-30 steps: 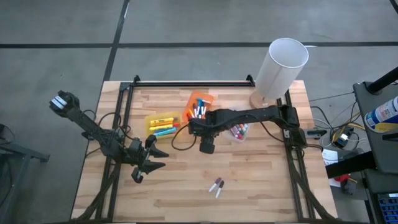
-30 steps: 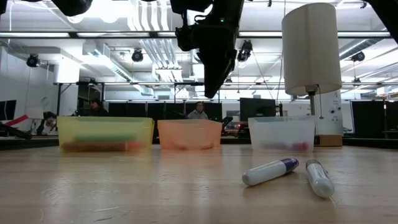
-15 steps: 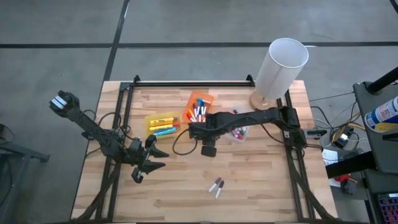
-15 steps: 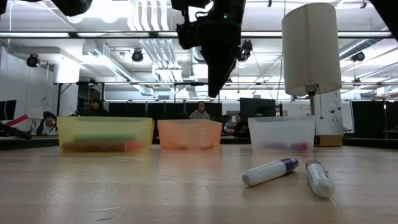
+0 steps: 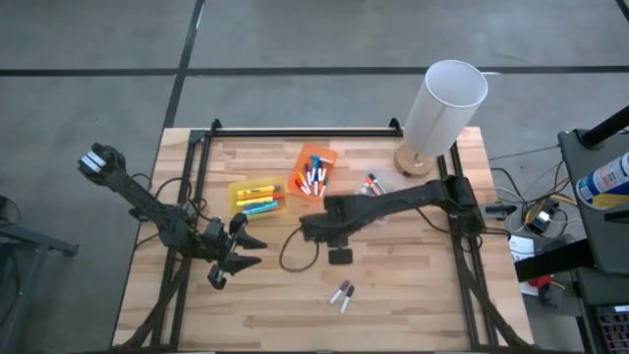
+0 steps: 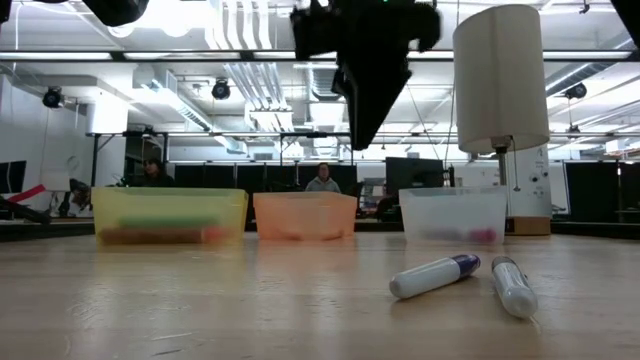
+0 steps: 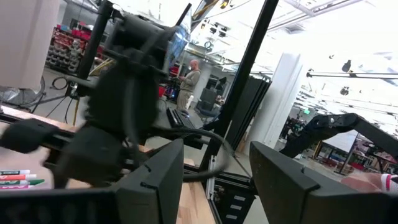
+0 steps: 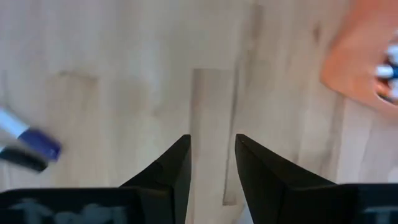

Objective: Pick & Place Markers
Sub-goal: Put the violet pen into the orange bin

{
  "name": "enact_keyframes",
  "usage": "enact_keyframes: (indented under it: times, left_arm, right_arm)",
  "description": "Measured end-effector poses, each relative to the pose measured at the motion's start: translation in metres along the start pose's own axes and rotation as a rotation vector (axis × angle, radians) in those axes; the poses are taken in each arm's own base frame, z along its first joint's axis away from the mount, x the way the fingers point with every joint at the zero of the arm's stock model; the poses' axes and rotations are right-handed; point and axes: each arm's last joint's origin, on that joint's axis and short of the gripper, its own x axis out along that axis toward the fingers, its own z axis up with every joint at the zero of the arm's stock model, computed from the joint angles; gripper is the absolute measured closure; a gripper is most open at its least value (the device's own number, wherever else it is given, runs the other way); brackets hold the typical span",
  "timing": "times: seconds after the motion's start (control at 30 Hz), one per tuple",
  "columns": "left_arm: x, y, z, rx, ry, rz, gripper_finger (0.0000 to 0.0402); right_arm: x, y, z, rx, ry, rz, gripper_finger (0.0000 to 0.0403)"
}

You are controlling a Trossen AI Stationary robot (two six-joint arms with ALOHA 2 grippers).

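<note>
Two white markers lie side by side on the wooden table near its front edge, one with a purple cap and one beside it. More markers lie in the yellow bin, the orange bin and the clear bin. My right gripper hangs well above the table, pointing down, a little to the far side of the two loose markers. It is open by a narrow gap with bare wood showing between the fingers. My left gripper waits open at the left.
A tall white cylinder stands on a round wooden base at the back right. The three bins stand in a row across the table's middle. A black frame runs along the table's sides and back.
My right gripper has swung from beside the bins toward the table's near edge and slightly right, closer to the two loose markers, staying high and rolling a little. The clear bin, partly covered by the arm before and still so, now shows its far part instead of its near part.
</note>
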Motion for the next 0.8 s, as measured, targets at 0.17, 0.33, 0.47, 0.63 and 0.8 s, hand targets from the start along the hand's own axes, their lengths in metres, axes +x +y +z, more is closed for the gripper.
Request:
enact_keyframes:
  times: [0.17, 0.33, 0.47, 0.63, 0.8]
  left_arm:
    - [0.0, 0.0, 0.0, 0.0, 0.0, 0.0, 0.0223]
    - [0.0, 0.0, 0.0, 0.0, 0.0, 0.0, 0.0223]
    - [0.0, 0.0, 0.0, -0.001, 0.0, 0.0, 0.0223]
    - [0.0, 0.0, 0.0, -0.019, 0.0, 0.0, 0.0223]
    - [0.0, 0.0, 0.0, -0.018, 0.0, 0.0, 0.0223]
  right_arm:
    - [-0.004, 0.034, -0.005, -0.152, -0.006, 0.014, 0.0291]
    - [-0.006, 0.055, -0.008, -0.221, -0.021, 0.018, 0.0291]
    - [-0.005, 0.06, 0.0, -0.158, -0.112, 0.029, 0.0295]
    - [-0.005, 0.061, -0.002, -0.152, -0.091, 0.062, 0.0298]
    - [-0.005, 0.067, -0.005, -0.16, -0.077, 0.075, 0.0287]
